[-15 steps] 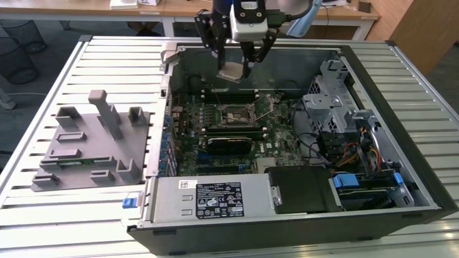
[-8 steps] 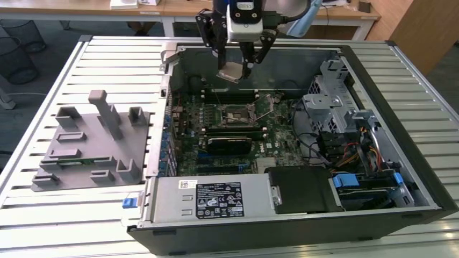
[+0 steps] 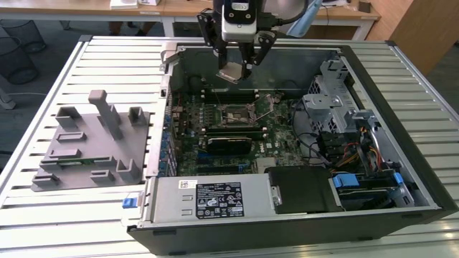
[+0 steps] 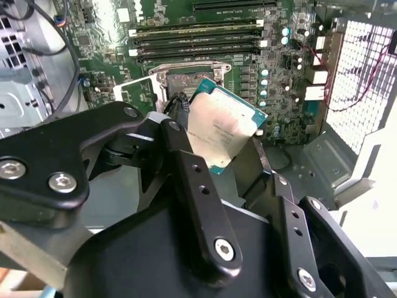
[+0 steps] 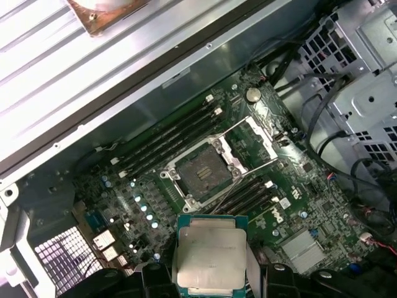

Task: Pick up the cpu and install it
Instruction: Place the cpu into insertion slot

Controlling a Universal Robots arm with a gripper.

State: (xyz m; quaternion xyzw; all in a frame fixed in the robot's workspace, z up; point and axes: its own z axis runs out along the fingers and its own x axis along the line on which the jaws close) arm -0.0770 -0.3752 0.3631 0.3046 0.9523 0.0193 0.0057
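Gripper (image 3: 235,65) is closed on the flat, shiny square cpu (image 5: 211,251). It is held over the green board (image 5: 282,186).

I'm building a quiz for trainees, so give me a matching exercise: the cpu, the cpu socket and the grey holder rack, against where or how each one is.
Things:
1 cpu
2 cpu socket
3 grey holder rack

States:
A open and empty
B on the slatted table beside the computer case
C gripped in the claw above the motherboard

Pairs: 1-C; 2-A; 3-B
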